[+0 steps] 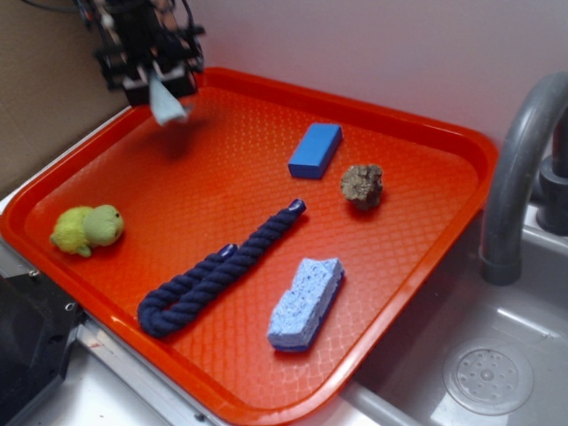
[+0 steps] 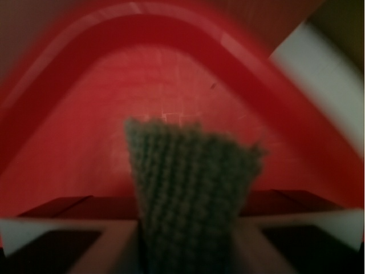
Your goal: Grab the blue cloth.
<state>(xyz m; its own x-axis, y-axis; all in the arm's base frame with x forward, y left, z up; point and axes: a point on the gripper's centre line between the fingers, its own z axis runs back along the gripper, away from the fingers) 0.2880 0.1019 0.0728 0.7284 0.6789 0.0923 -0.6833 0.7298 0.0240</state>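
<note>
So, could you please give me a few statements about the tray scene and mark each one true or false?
1. The gripper holds the blue cloth above the tray. True.
2. The green plush toy sits beside the faucet. False: it lies near the tray's opposite edge.
3. The rope lies between the toy and the sponge. True.
4. The blue block rests on the sponge. False: they lie apart.

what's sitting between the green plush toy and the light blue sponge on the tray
The dark navy rope lies between the green plush toy and the light blue sponge, running diagonally across the orange tray. This shows in the exterior view.
</note>
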